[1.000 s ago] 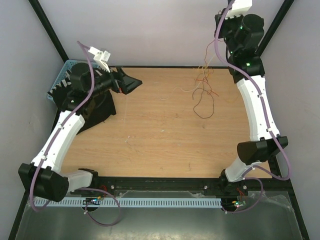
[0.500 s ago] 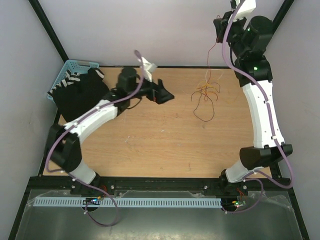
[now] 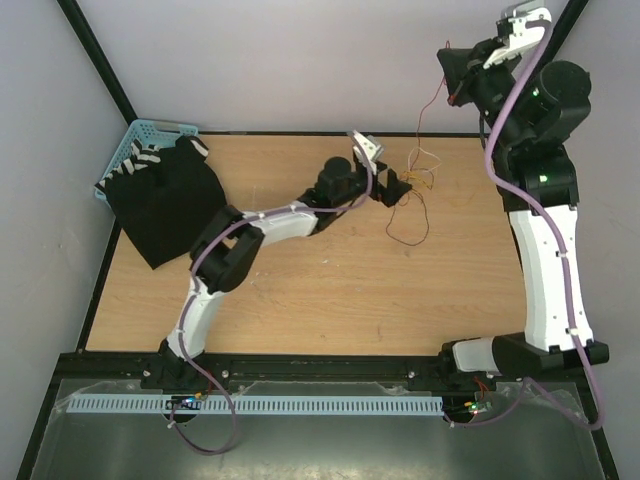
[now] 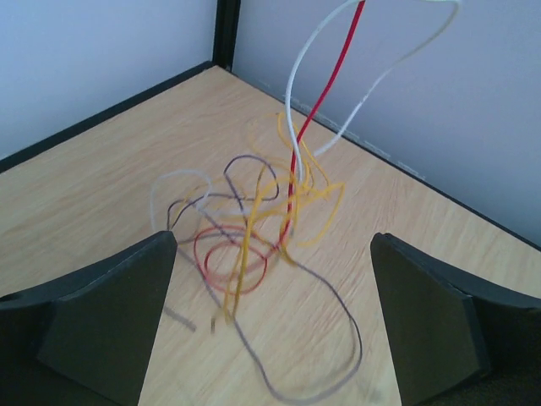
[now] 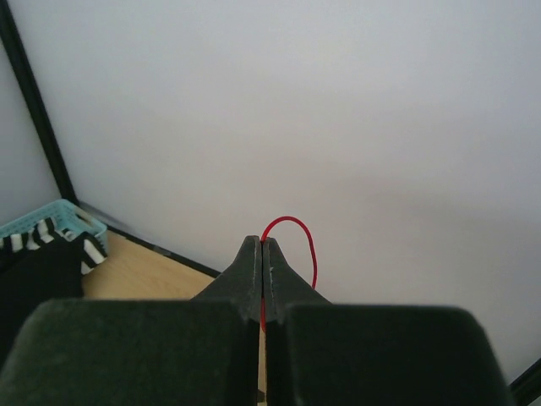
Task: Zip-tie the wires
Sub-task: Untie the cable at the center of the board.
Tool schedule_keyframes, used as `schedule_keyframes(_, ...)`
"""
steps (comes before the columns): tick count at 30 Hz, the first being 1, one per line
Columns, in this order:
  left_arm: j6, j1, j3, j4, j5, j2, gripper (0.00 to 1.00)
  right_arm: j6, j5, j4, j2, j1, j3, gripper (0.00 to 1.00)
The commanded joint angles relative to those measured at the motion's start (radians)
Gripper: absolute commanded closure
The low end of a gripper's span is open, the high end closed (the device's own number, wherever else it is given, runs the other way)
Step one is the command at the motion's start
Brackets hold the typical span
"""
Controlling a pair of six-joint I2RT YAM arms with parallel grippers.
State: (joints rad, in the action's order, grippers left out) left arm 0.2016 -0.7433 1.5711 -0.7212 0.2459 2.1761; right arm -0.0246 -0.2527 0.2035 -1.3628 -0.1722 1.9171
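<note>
Starting at the far left, we see a blue basket [image 3: 150, 130] at the tabletop's [image 3: 320, 290] far-left corner, with a black cloth [image 3: 165, 205] draped partly over it and spreading onto the wood. Moving right, the left arm stretches toward the far middle. The left end effector [image 3: 392, 187] is released, jaws wide apart, just beside the wires [image 3: 418, 182]. From the left wrist, its two fingers [image 4: 110, 321] frame the tangle: orange, red, brown and whitish loops lie on the wood between and just beyond them. A whitish strand [image 4: 290, 106] and a red strand [image 4: 324, 91] rise from the pile and leave that view at the top. Further right, the right end effector [image 3: 455, 78] is raised high above the tabletop's far-right side. It is clenched on the red strand, which curls out from between its shut tips. In the top view a thin line hangs from it down to the tangle.
</note>
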Motion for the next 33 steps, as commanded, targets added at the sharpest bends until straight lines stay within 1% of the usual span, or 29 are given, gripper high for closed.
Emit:
schedule_keyframes(1, -0.067, -0.059, 0.139, -0.195, -0.09, 0.093, 0.01, -0.054, -0.065, -0.014, 0.072, -0.001, -0.051, 1.0)
schedule_keyframes(3, -0.098, -0.079, 0.188, -0.223, -0.084, 0.132, 0.01, -0.055, -0.079, -0.014, 0.095, 0.0, -0.072, 1.0)
schedule_keyframes(5, -0.122, -0.094, 0.225, -0.212, -0.111, 0.164, 0.01, -0.057, -0.08, -0.015, 0.115, -0.001, -0.087, 1.0)
schedule_keyframes(6, -0.127, -0.097, 0.238, -0.182, -0.13, 0.175, 0.03, -0.058, -0.079, -0.014, 0.126, -0.001, -0.093, 1.0)
schedule_keyframes(7, -0.127, -0.097, 0.246, -0.164, -0.15, 0.185, 0.07, -0.06, -0.079, -0.014, 0.136, -0.001, -0.098, 1.0)
schedule_keyframes(10, -0.143, -0.097, 0.252, -0.158, -0.179, 0.211, 0.32, -0.063, -0.079, -0.015, 0.162, -0.001, -0.106, 1.0)
schedule_keyframes(12, -0.161, -0.097, 0.247, -0.153, -0.18, 0.221, 0.47, -0.06, -0.077, -0.012, 0.177, -0.001, -0.107, 1.0)
schedule_keyframes(14, -0.172, -0.097, 0.239, -0.142, -0.194, 0.228, 0.65, -0.058, -0.068, -0.013, 0.19, -0.001, -0.1, 1.0)
schedule_keyframes(15, -0.173, -0.096, 0.237, -0.129, -0.205, 0.233, 0.72, -0.056, -0.061, -0.011, 0.195, -0.001, -0.09, 1.0)
schedule_keyframes(17, -0.173, -0.092, 0.238, -0.102, -0.206, 0.245, 0.79, -0.054, -0.047, -0.005, 0.201, -0.001, -0.062, 1.0)
schedule_keyframes(23, -0.11, -0.061, 0.23, -0.051, -0.201, 0.285, 0.8, -0.042, -0.004, -0.004, 0.242, -0.001, 0.047, 1.0)
schedule_keyframes(27, -0.068, -0.043, 0.232, -0.029, -0.207, 0.298, 0.81, -0.023, 0.054, -0.005, 0.304, -0.001, 0.091, 1.0)
schedule_keyframes(33, -0.044, -0.017, 0.275, 0.023, -0.202, 0.314, 0.81, 0.029, 0.194, -0.002, 0.446, -0.001, 0.027, 1.0)
